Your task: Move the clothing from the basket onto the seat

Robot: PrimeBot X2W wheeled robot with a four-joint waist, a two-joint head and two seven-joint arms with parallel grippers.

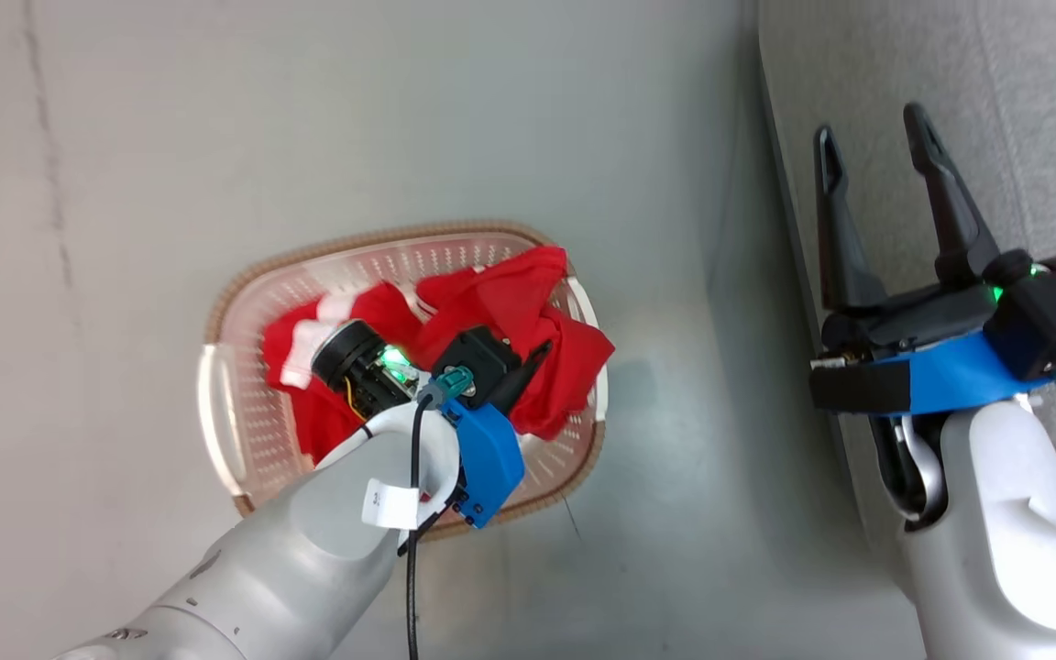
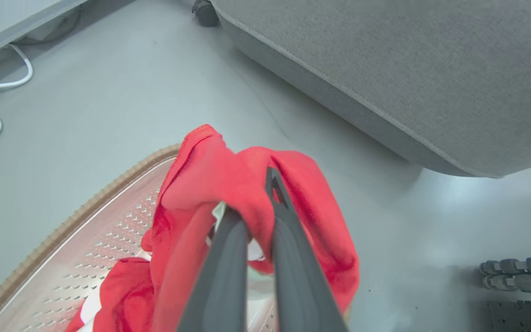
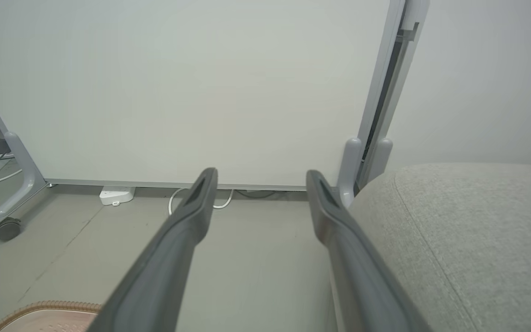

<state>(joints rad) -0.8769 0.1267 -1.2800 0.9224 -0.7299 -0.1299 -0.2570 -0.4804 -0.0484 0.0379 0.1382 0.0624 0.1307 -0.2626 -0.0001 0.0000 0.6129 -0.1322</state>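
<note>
Grey floor [image 1: 491,110] bears a cream perforated plastic basket with brown woven rim [image 1: 253,431] holding bright red fabric clothing [image 1: 510,293]. The left gripper [image 2: 258,207] is clamped on one red fold. The right gripper [image 1: 872,128] stands spread at the edge of the grey upholstered seat [image 1: 1023,110].

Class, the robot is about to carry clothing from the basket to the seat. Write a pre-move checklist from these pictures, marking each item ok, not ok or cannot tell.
1. Left gripper shut on the clothing: ok, red fabric is pinched in it.
2. Clothing lifted clear of the basket: not ok, most of it lies inside.
3. Only one garment gripped: cannot tell.
4. Right gripper open and holding nothing: ok.
5. Seat beside the basket, with bare floor between them: ok.
</note>
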